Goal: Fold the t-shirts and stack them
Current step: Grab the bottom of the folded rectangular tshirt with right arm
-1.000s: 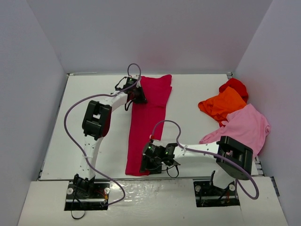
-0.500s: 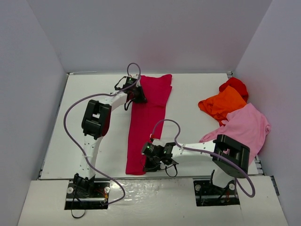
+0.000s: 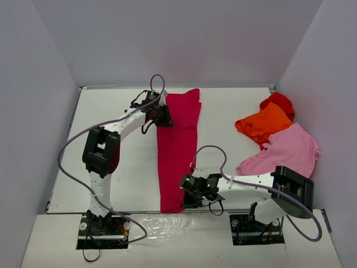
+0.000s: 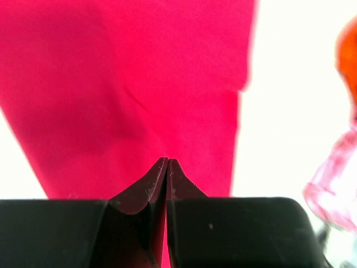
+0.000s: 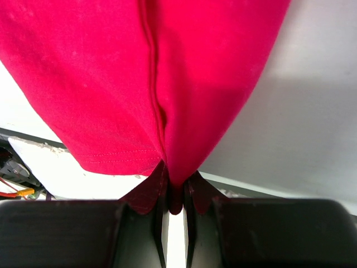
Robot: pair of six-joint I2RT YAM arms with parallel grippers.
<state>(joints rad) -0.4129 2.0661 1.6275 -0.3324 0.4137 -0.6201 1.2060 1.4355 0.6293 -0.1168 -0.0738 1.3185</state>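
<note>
The crimson-magenta t-shirt (image 3: 178, 145) lies folded into a long narrow strip down the middle of the table. My left gripper (image 3: 163, 116) is at the strip's far left edge, shut, with nothing between its tips (image 4: 168, 162). My right gripper (image 3: 186, 196) is at the strip's near right corner. It is shut on a pinched fold of the hem (image 5: 111, 84), which bulges out between its jaws (image 5: 175, 181). The orange (image 3: 262, 124), light pink (image 3: 290, 149) and red (image 3: 279, 102) t-shirts lie crumpled in a pile at the right.
The white table (image 3: 128, 167) is boxed in by pale walls on three sides. The pile of shirts fills its right edge, and the pink one hangs toward the right arm's elbow. The near table edge (image 5: 268, 187) runs just beside the right gripper.
My right gripper has closed on the shirt's near hem and moved right, dragging the strip's lower end with it. The left arm's elbow swung left while its gripper stayed at the far edge.
</note>
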